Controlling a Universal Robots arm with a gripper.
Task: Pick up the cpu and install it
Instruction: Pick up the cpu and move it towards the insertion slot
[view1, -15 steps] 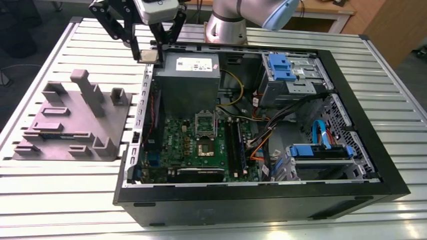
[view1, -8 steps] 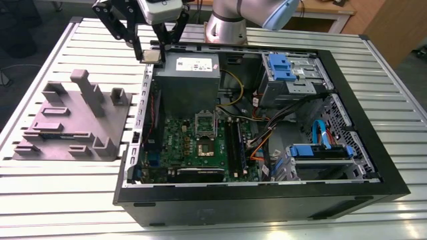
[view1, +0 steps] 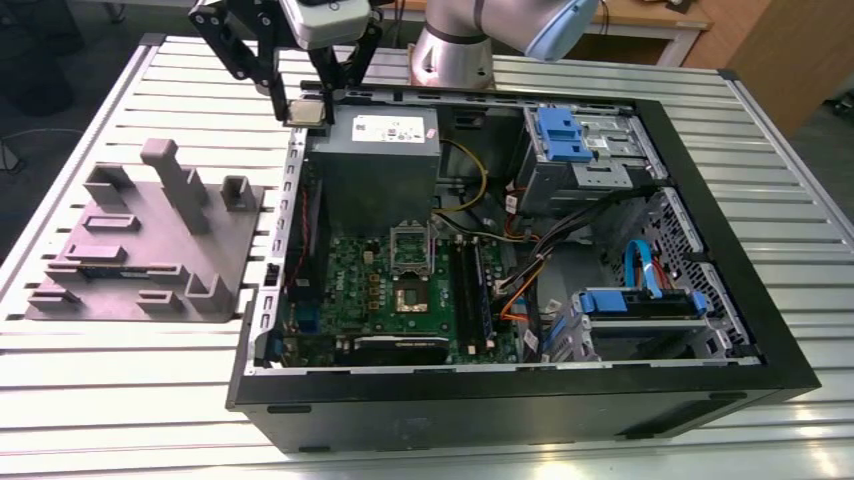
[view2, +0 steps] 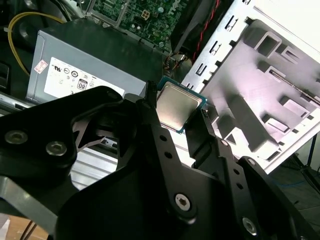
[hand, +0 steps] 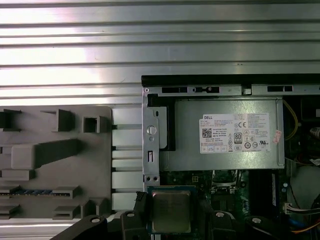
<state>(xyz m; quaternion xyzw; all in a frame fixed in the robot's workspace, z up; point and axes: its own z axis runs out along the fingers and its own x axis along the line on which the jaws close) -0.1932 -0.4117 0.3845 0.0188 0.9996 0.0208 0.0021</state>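
Holding: cpu (view2: 179, 106) pinched between the two black fingers (view2: 154, 122) of the gripper (view1: 307, 108), which are closed onto two opposite sides; metal top showing in both wrist views.
Location: in the air over the far corner of the computer case (view1: 747, 330) on the exterior view's left, just beside the power supply (view1: 380, 160); near the far edge of the table (view1: 107, 400); well apart from the socket (view1: 408, 295) on the motherboard (view1: 367, 290).
Handling: judged light, stiff and thin; smooth metal lid likely slippery; underside probably fragile, so best left untouched.
Grip spot: opposite edges of the thin rim, as taken now; flat faces left free.
Cpu make-up: square, dull silvery lid with rounded corners, narrow greenish border.
Gripper make-up: matte black linkage bars with silver bolts.
Surroundings: grey sheet-metal power supply with a white label; black case frame; green board with dark slots; moulded grey parts holder (view1: 134, 250) with posts and recesses, near the table edge on the exterior view's left; ribbed aluminium table top.
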